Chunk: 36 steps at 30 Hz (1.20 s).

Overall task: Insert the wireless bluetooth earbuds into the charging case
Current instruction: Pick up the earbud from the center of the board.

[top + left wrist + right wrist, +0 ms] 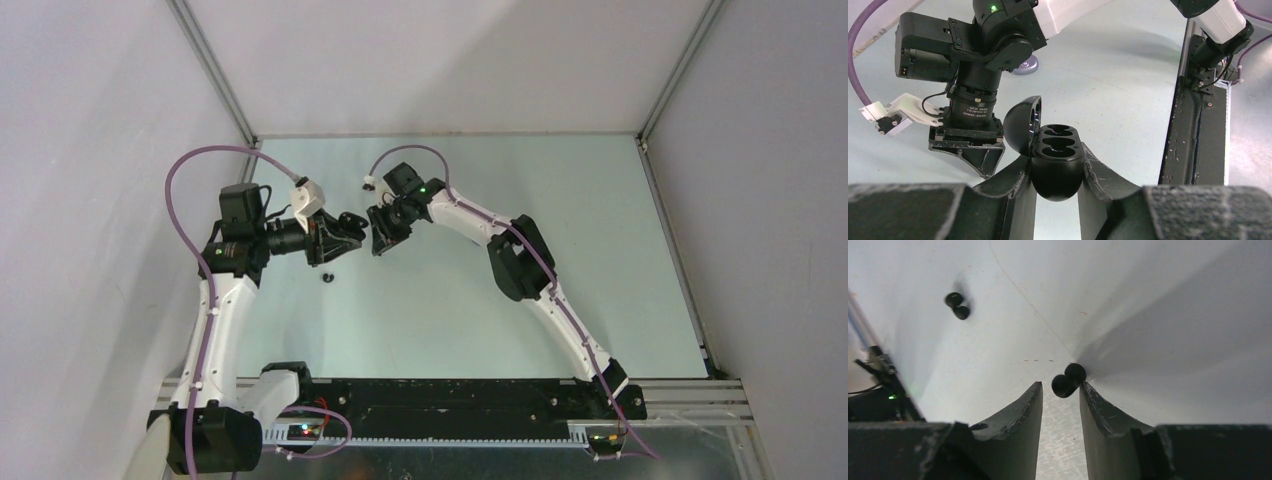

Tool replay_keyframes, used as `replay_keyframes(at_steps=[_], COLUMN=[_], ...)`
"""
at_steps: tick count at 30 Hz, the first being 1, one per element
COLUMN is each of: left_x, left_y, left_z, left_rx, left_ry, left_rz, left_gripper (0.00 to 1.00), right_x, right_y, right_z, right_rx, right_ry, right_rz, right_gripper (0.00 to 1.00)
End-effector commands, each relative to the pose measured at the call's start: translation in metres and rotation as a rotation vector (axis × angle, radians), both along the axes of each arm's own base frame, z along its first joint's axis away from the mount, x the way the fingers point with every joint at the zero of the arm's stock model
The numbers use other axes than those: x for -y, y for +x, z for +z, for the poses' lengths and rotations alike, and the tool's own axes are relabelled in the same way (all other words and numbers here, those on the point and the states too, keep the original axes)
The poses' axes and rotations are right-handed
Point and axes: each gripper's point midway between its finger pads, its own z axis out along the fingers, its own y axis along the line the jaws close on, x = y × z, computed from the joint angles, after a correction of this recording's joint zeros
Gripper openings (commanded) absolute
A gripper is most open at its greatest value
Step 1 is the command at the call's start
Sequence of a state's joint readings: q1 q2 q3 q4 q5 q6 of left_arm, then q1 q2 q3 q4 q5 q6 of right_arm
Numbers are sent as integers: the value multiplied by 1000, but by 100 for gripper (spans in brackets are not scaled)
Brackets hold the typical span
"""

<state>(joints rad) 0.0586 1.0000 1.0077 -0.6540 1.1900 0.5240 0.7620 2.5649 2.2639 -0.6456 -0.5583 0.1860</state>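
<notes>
Two black earbuds (1069, 378) (957, 306) lie outside the charging case (1057, 176), which the left gripper (1056, 159) pinches by its rounded black body above the pale table (560, 220), left of centre. The case's hinged lid (1022, 124) stands open on the left in the left wrist view, and two oval wells (1058, 145) face upward. The right gripper (1060, 390) meets the left one almost tip to tip in the overhead view, its jaws spread. One earbud sits at its tips, touching the finger (1098, 410) on the right of the right wrist view and clear of the other finger; whether it rests on the table cannot be told. The other earbud lies on the table well apart, to the far left in that view. A pale purple rounded object (1026, 65) shows on the table, partly hidden behind the right arm's wrist.
</notes>
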Motion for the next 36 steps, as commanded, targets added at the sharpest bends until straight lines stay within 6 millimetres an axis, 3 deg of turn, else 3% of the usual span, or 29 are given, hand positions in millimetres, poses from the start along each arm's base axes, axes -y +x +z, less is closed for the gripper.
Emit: replay_keyframes(at_steps=[1, 15, 21, 29, 36], left_x=[2, 3, 2, 2, 2], left_y=[-6, -5, -5, -4, -3], left_z=[10, 9, 9, 8, 9], left_rx=[50, 44, 45, 43, 43], left_ry=[-15, -20, -19, -19, -19], left_rz=[-29, -31, -27, -27, -23], left_gripper=[12, 12, 12, 12, 12], right_x=[5, 9, 8, 21, 28], right_y=[0, 18, 41, 62, 72], right_z=[15, 18, 43, 72, 44], right_rx=[154, 265, 360, 304, 256], right_ry=[-66, -116, -99, 14, -9], right_rz=[54, 38, 16, -31, -62], right_gripper=[38, 39, 39, 37, 33])
